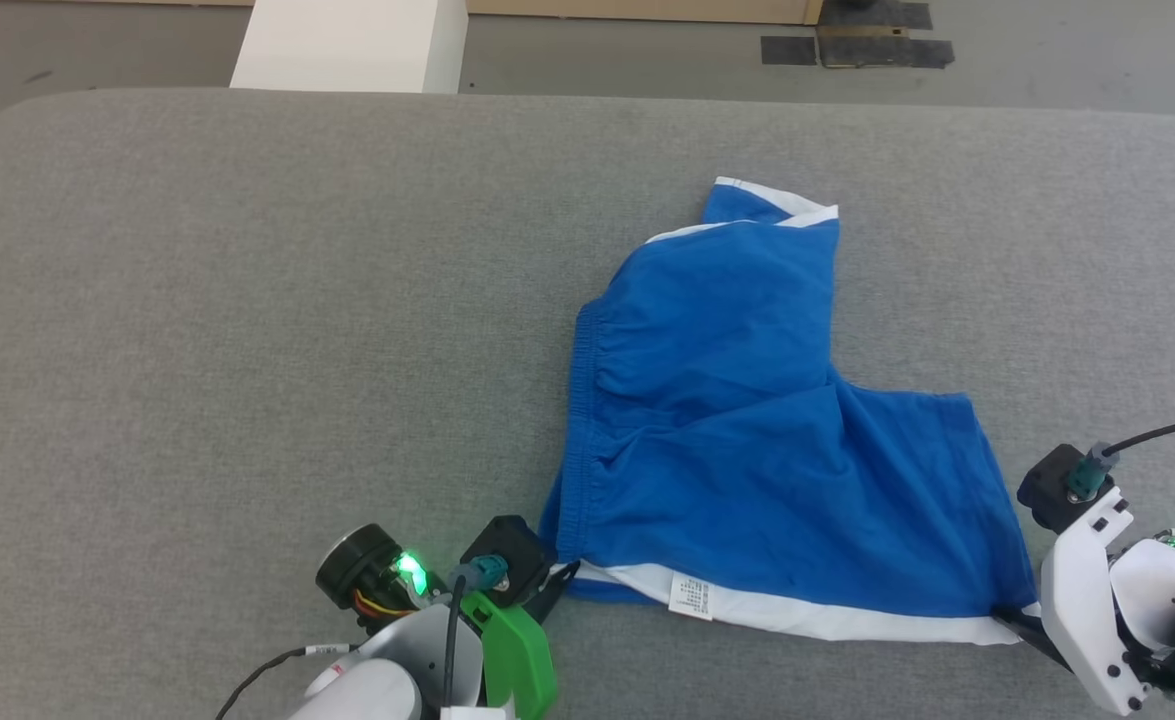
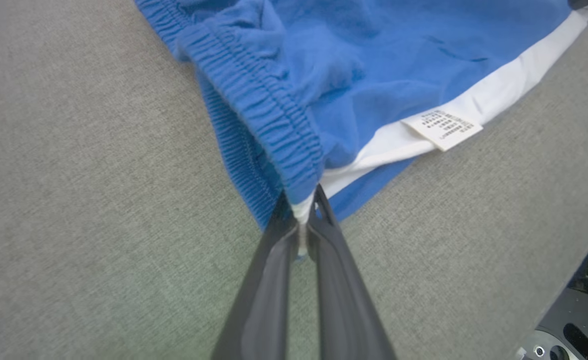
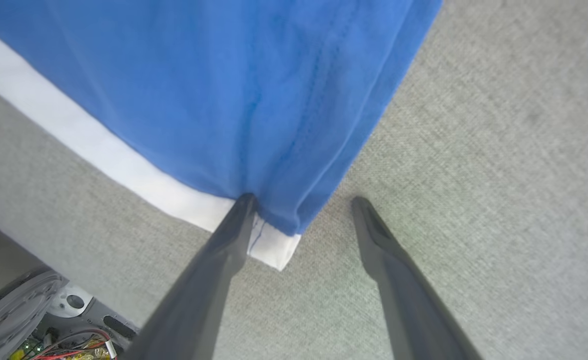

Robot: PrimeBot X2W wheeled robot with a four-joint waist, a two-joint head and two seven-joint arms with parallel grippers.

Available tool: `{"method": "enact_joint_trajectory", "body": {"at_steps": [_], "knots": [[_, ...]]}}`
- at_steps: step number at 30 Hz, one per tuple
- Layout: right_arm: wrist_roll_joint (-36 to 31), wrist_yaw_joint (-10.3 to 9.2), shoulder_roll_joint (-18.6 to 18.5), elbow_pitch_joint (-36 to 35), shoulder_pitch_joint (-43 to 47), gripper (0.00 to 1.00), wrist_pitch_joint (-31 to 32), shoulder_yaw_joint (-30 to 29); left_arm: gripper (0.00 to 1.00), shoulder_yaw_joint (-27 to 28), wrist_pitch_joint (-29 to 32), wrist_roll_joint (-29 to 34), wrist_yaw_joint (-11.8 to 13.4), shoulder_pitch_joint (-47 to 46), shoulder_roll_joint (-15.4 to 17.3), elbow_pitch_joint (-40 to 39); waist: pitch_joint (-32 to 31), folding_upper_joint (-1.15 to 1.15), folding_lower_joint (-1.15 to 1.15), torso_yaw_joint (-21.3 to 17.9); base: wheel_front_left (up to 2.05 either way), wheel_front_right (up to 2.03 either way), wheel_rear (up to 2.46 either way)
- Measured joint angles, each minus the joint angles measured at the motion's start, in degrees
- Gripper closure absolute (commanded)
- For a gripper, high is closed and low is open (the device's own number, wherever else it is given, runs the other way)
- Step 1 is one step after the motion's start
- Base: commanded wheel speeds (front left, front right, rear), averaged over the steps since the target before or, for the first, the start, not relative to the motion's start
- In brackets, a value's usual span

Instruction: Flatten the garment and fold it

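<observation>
The garment [image 1: 747,440], bright blue shorts, lies spread in an L on the table, toward 4 o'clock from the middle of the head view. Its gathered waistband [image 1: 587,420] forms the 9 o'clock side. One leg points to 12 o'clock, where white trim shows at the hem, and the other leg reaches to 3 o'clock. A white stripe [image 1: 827,615] runs along the 6 o'clock edge, with a small printed label [image 1: 690,597] lying on it. The cloth is mostly flat, with soft creases near the waistband.

At the garment's 7 o'clock corner the left gripper [image 2: 301,200] is clenched on the cloth where the waistband meets the white stripe. At the 5 o'clock corner the right gripper [image 3: 304,200] stands spread wide: one finger [image 3: 238,215] rests on the white corner of the hem, the other touches bare table just beside the cloth, and nothing is grasped.

The table [image 1: 247,350] is covered in grey woven fabric and has a rounded corner at 10 o'clock. Beyond its far edge, at 12 o'clock, is grey floor [image 1: 597,50] with a white block [image 1: 347,45], dark tape patches [image 1: 857,50] toward 1 o'clock, and a strip of pale wood [image 1: 637,10] along the top.
</observation>
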Motion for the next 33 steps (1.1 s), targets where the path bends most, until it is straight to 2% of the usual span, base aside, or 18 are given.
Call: {"method": "enact_joint_trajectory", "body": {"at_steps": [3,4,5,12,18,25,30,33], "knots": [[2.04,-0.01,-0.62,0.81,-1.46,0.00,-1.04,2.65,1.00,0.00,-0.46,0.00,0.01,0.00,0.01,0.46,0.17,0.00,0.00,0.28,0.00,0.00,0.00],[2.44,-0.01,-0.78,1.05,-1.83,0.55,-1.43,3.27,1.00,-0.02,-0.51,0.00,0.01,0.01,0.01,0.54,0.13,0.00,0.00,0.28,0.00,0.00,0.00],[2.86,-0.01,-0.91,1.32,-2.26,1.00,-2.12,4.09,1.00,-0.04,-0.65,-0.01,0.02,0.01,0.00,0.58,0.04,0.00,0.00,0.25,0.00,0.00,0.00],[5.23,0.00,-1.20,2.58,-2.74,1.00,-11.04,7.04,1.00,-0.05,-1.53,-0.38,0.48,0.63,0.02,0.92,-1.86,0.00,0.00,-0.35,0.00,0.00,0.00],[6.62,0.03,-2.30,-1.83,-1.02,1.00,-19.71,7.35,1.00,0.99,-3.79,-2.20,2.36,3.94,-0.03,0.73,-5.10,0.00,0.00,-0.84,0.00,0.00,0.00],[5.94,0.03,-4.48,-7.22,0.12,1.00,-29.25,-0.34,1.00,4.55,-7.16,-2.55,4.75,4.47,1.11,-4.21,-9.12,0.00,0.00,-1.55,0.00,0.00,0.00],[4.55,0.03,-2.58,-8.75,-0.47,1.00,-34.08,-8.16,1.00,9.22,-9.72,-2.52,5.90,-0.85,1.70,-8.64,-10.69,0.00,0.00,-2.32,0.00,0.00,0.00],[4.04,0.02,0.48,-8.47,-2.57,1.00,-35.54,-12.09,1.00,11.82,-11.31,-3.03,5.59,-5.76,1.38,-9.70,-10.76,0.00,0.00,-2.72,0.00,0.00,0.00]]}}
